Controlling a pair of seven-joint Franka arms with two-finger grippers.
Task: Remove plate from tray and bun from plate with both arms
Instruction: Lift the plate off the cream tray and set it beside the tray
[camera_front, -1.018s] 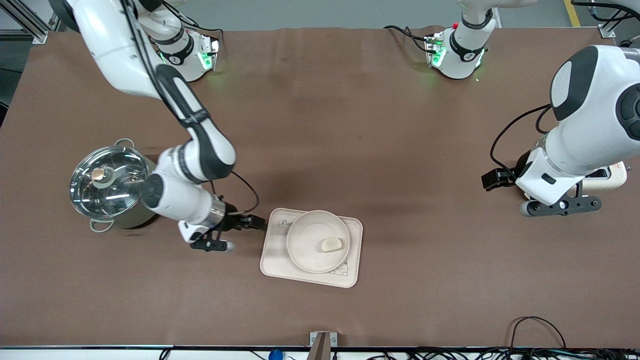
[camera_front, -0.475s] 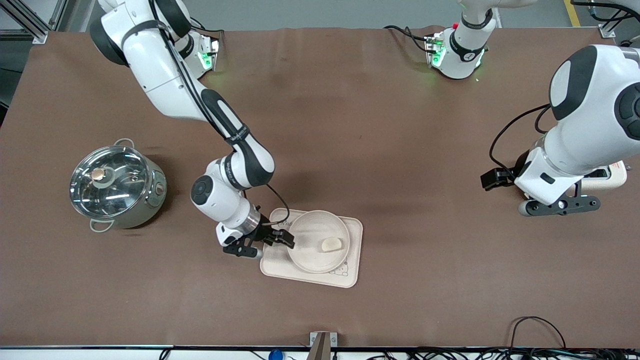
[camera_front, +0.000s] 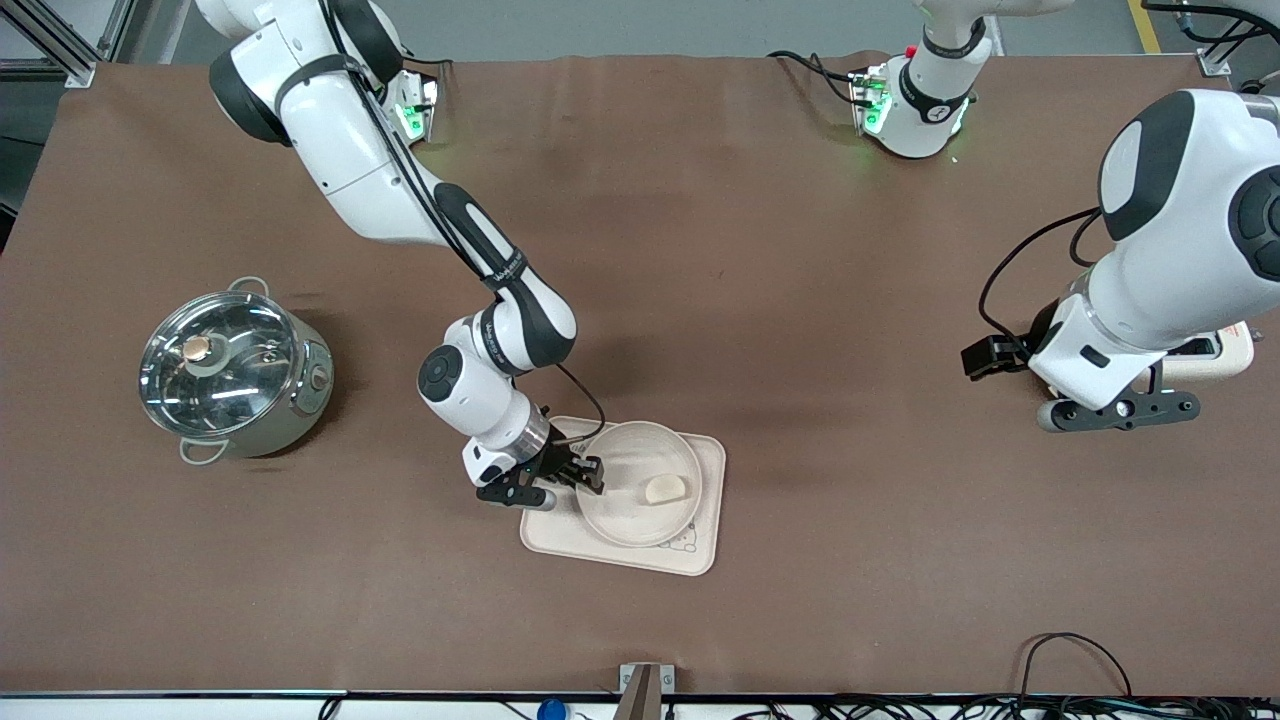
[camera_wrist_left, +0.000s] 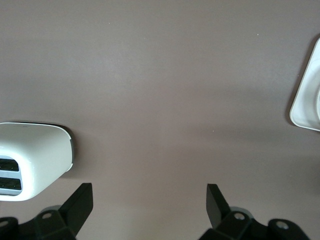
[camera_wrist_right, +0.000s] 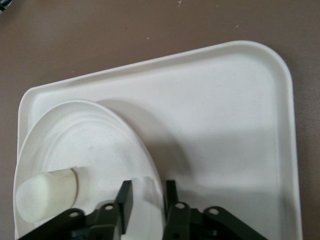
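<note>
The round cream plate (camera_front: 620, 465) lies on the rectangular cream tray (camera_front: 703, 545) near the table's middle. The small pale bun (camera_front: 665, 489) lies in the plate, toward the left arm's end. My right gripper (camera_front: 590, 478) is at the plate's rim on the side toward the right arm's end. In the right wrist view it (camera_wrist_right: 147, 192) is closing on the plate (camera_wrist_right: 90, 145), one finger inside the rim and one outside, with the bun (camera_wrist_right: 45, 192) close by. My left gripper (camera_front: 978, 360) waits open and empty over bare table (camera_wrist_left: 150, 192).
A steel pot with a glass lid (camera_front: 230, 370) stands toward the right arm's end. A white appliance (camera_front: 1215, 358) sits under the left arm and shows in the left wrist view (camera_wrist_left: 30, 155). The tray's corner (camera_wrist_left: 306, 102) shows there too.
My right arm has swung from beside the pot over to the tray, and its gripper has come onto the plate's rim. The left arm has not moved.
</note>
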